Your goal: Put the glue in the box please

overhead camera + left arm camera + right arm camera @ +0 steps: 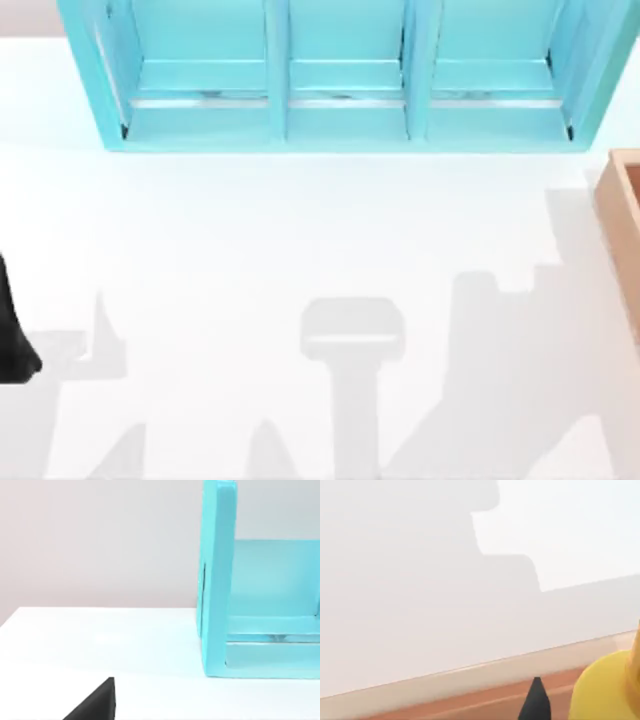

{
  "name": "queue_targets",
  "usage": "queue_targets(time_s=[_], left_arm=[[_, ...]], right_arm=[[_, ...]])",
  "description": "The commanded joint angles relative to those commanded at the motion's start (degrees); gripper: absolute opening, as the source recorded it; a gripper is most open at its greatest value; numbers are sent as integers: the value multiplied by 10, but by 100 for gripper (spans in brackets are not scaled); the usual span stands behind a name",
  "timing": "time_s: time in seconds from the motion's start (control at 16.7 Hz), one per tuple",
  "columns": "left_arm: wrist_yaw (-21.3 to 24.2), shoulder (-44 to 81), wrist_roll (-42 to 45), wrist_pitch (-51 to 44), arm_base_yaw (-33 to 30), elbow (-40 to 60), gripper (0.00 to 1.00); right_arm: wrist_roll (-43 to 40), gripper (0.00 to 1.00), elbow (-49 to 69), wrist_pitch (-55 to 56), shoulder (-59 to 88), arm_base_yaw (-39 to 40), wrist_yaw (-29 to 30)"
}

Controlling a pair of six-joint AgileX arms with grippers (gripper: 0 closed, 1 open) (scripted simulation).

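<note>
Yellow bottle: the glue (pixel 607 687) sits large and close in the right wrist view, so I judge it is at the right gripper (pixel 536 700), of which one dark fingertip shows just beside it.
Glue against box: in that same view the yellow body hangs over a light brown wall and an orange-brown floor, which I take for the box (pixel 625 215); the glue seems to be above its rim or just inside.
Box position: at the top view's right edge, near the right end of the turquoise shelf unit (pixel 345 75) but apart from it.
Long axis: too little of the bottle shows to tell how it lies, and its nozzle is out of frame.
Right jaws: probably clamped on the glue, yet only one tip is visible, so I cannot tell.
Nearer arm: the right one, plainly; the left arm (pixel 12 335) is parked at the table's left edge, well apart from the box.
Left jaws: a dark corner (pixel 95 702) low in the left wrist view is all that appears; cannot tell whether they stand apart.
Coming move: by my judgement a short lowering and release, which turns on the bottle being inside the near wall, not over it.
Table (pixel 250 250): white, with arm shadows across it.
</note>
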Motion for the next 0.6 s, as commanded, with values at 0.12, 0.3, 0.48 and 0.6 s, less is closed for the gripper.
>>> queue_targets(time_s=[0.12,0.3,0.48,0.6], left_arm=[[0,0,0,0,0,0,100],[0,0,0,0,0,0,100],[0,0,0,0,0,0,100],[0,0,0,0,0,0,100]], right_arm=[[-104,0,-26,-67,16,-103,-89],[-229,0,-60,-145,49,-234,-195],[-311,0,-84,-196,80,-321,-265],[-338,0,-92,-212,91,-349,-288]])
